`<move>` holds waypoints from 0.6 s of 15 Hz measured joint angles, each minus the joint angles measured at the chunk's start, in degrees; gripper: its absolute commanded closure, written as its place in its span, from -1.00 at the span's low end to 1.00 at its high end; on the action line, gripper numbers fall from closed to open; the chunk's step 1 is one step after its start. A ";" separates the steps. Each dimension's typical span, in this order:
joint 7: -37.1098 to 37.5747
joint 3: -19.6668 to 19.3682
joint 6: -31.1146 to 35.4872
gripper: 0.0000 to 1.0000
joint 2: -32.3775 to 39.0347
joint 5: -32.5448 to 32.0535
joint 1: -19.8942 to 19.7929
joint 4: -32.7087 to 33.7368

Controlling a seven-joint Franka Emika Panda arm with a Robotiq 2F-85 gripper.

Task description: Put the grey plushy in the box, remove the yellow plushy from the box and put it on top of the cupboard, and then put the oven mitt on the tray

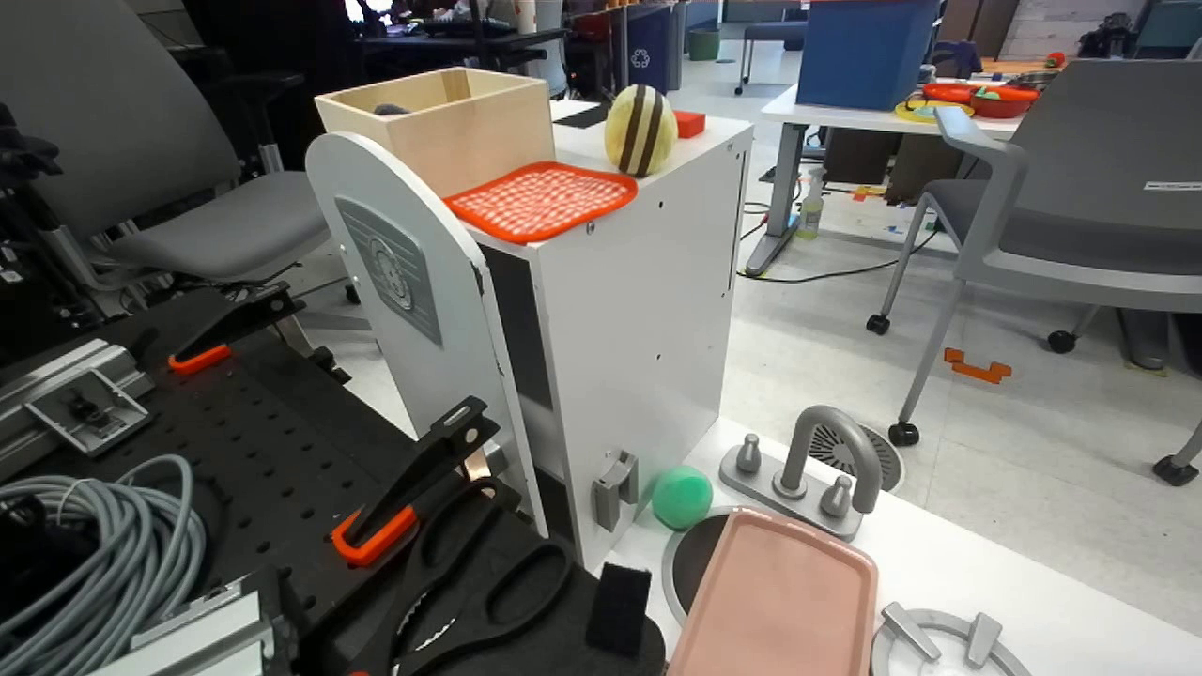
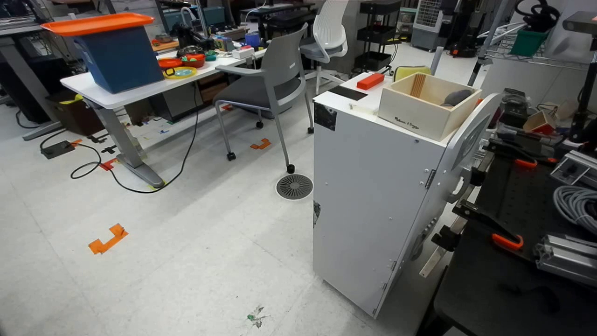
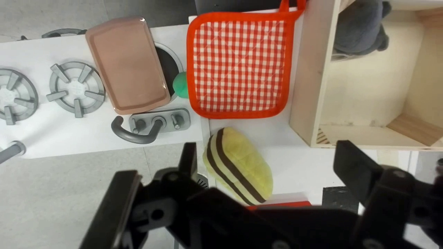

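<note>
Our hand (image 3: 268, 159) is spread; reaching for the oven mitt (image 1: 549, 200), we could bump the yellow plushy (image 1: 640, 131) and roll it off the edge of the cupboard (image 1: 648, 272).

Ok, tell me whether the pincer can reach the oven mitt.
Probably yes: the pincer is open, and the oven mitt lies uncovered on the cupboard, though the box alongside may crowd one edge.
</note>
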 measured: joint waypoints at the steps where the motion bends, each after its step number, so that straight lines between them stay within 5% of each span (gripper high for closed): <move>1: 0.10 -0.01 -0.07 -1.00 -0.59 -0.12 0.00 -0.41; 9: 1.69 -0.87 -0.07 -1.00 -4.38 -2.08 -0.59 -3.43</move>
